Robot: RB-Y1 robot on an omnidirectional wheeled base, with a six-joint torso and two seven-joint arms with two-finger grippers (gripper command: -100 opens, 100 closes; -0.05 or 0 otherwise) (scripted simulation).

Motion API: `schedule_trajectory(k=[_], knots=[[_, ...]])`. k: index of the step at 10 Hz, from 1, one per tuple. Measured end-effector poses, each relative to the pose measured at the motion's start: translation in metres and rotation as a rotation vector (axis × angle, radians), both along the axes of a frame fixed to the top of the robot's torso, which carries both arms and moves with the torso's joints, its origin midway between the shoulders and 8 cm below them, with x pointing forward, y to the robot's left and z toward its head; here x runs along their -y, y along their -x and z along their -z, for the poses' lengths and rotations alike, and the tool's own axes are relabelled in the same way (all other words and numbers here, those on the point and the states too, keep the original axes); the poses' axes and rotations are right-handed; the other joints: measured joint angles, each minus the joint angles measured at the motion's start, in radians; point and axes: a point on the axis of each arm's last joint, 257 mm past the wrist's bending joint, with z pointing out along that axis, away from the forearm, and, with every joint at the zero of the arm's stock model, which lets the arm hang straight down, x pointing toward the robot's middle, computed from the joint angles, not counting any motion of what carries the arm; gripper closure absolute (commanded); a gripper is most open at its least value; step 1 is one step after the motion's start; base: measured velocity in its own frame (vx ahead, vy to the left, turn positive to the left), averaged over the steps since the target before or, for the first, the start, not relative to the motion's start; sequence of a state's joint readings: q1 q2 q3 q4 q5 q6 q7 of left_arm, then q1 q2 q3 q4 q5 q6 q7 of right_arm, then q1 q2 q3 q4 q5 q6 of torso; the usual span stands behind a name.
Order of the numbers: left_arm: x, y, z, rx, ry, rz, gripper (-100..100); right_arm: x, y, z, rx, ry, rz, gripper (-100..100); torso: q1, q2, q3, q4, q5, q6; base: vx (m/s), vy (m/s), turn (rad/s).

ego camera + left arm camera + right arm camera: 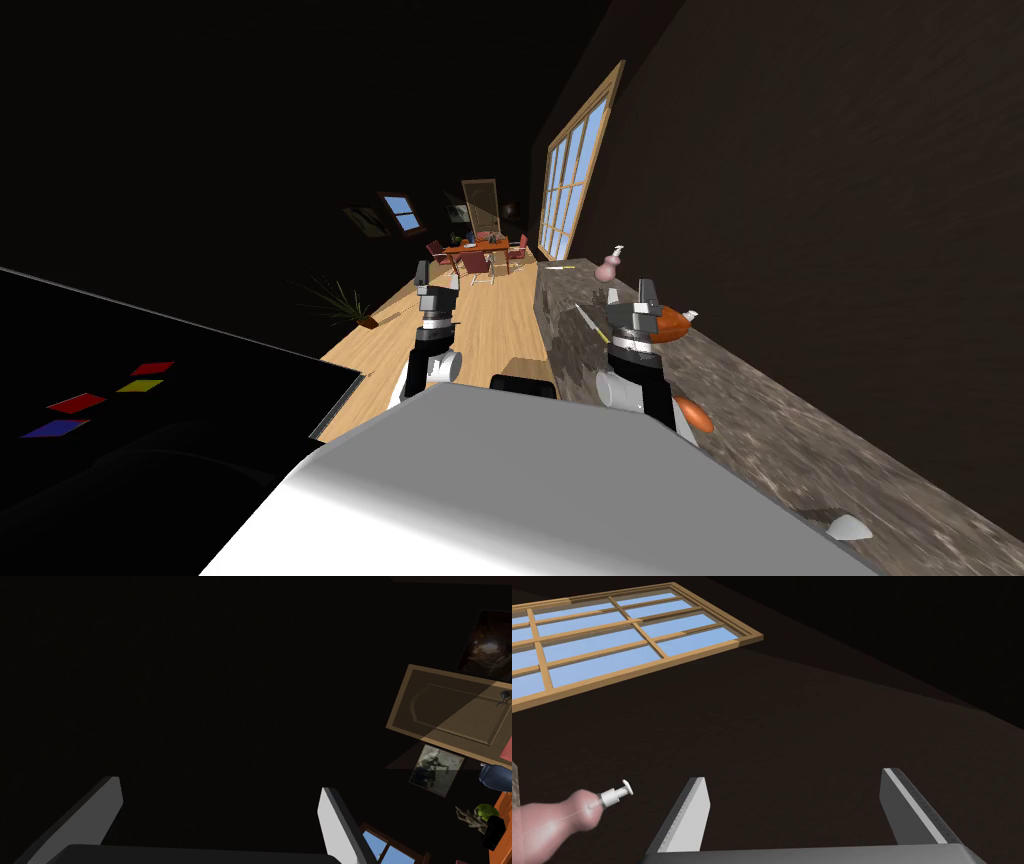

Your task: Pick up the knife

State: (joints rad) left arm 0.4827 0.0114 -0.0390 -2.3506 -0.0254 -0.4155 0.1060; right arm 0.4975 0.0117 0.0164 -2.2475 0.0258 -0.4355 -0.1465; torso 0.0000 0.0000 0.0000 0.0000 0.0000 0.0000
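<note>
The right claw [645, 297] hovers above a long mottled stone surface [770, 440] that runs along a dark wall, with its two blade fingers spread wide and nothing between them. In the right wrist view the right claw [796, 808] faces that dark wall, the same broad gap between its fingers. The knife [591, 323] lies flat on the surface just beside this claw, on the side toward the left arm. It is a thin pale blade with a yellowish handle end, and it is apart from the fingers. A pink pump bottle [607, 267] stands upright on the surface a little beyond the claw, and in the wrist view the pink pump bottle [559, 820] sits off to the side of one finger, not touching it. An orange rounded object [674, 323] rests close against the claw's outer side, and I cannot tell what it is. A second orange shape [698, 414] sits back beside the forearm. Farther along the wall beyond the claw is a large wooden-framed window [612, 641] showing blue sky. The left claw [432, 280] is held out over the wooden floor [500, 330], well apart from the surface. In its own wrist view the left claw [215, 821] has its fingers wide apart and holds nothing.
</note>
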Motion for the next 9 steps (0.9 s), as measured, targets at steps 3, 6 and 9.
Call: schedule_trajectory(k=[3, 6, 9], knots=[[0.000, 0.000, 0.000, 0.000, 0.000, 0.000, 0, -0.006, -0.003, 0.018, -0.054, 0.075, -0.026, -100, 0.005, -0.001, -0.001, 0.000, 0.001, 0.000, 0.016, 0.083, -0.015], [0.000, 0.000, 0.000, 0.000, 0.000, 0.000, 0, -0.007, -0.008, 0.041, -0.118, 0.149, -0.048, -100, 0.005, -0.001, 0.000, 0.000, 0.001, 0.000, 0.006, 0.087, -0.010], [0.000, 0.000, 0.000, 0.000, 0.000, 0.000, 0, -0.007, -0.010, 0.070, -0.193, 0.227, -0.069, -100, 0.008, -0.001, -0.001, 0.000, 0.002, 0.000, 0.009, 0.131, -0.011]])
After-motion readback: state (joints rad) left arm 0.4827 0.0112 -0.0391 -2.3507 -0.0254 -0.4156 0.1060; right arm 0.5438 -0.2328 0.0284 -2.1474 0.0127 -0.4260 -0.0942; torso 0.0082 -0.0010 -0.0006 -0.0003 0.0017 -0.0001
